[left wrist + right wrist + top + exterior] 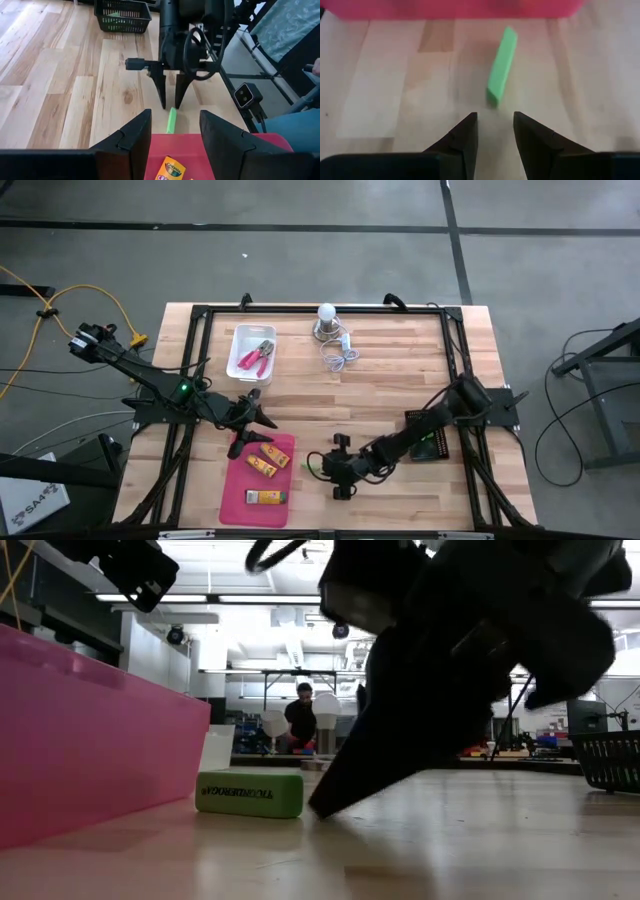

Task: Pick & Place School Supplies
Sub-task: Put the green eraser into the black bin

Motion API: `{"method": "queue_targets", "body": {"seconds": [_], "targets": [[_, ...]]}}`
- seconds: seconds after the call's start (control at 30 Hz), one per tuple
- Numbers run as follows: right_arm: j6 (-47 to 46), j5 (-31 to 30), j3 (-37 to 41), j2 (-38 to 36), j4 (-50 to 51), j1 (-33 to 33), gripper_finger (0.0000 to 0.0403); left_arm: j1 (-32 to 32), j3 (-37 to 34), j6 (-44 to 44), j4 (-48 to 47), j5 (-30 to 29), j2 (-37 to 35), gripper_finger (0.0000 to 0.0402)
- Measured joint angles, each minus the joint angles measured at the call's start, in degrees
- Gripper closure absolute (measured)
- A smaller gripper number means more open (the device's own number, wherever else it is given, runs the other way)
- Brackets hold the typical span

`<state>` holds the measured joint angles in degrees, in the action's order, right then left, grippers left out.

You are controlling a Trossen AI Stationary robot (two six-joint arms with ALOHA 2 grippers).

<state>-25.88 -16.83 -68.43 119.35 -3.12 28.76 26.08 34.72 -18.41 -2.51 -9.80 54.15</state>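
The right gripper [495, 131], jaws parted and empty, hangs low just short of the small light-green oblong eraser [501, 65] lying on the wooden table [385, 90] beside the pink plastic tray [90, 740], so an off-centre closing may nudge it away.

Bench [380, 395]: pale wood planks with darker grain streaks.
Shallow plastic tray [232, 492]: pink-red.
Oblong boxes [267, 496]: orange-yellow.
Short stick [501, 66]: light green, dark lettering on one side.
Mesh basket [122, 16]: dark.
Rectangular tub [241, 343]: white.
Plier-like tools [257, 357]: pink handles.
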Motion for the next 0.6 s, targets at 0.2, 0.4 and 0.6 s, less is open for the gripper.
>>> {"method": "queue_targets", "body": {"seconds": [0.2, 0.4, 0.6], "targets": [[0.0, -0.6, -0.1, 0.9, -1.8, -0.3, 0.0288, 0.0, 0.0, 0.0, 0.0, 0.0, 0.0, 0.0240], [0.6, -1.5, 0.0, 1.2, -3.2, -0.6, 0.0288, 0.0, 0.0, 0.0, 0.0, 0.0, 0.0, 0.0240], [0.6, -1.4, 0.0, 1.2, -5.1, -1.1, 0.0288, 0.0, 0.0, 0.0, 0.0, 0.0, 0.0, 0.0240]]}}
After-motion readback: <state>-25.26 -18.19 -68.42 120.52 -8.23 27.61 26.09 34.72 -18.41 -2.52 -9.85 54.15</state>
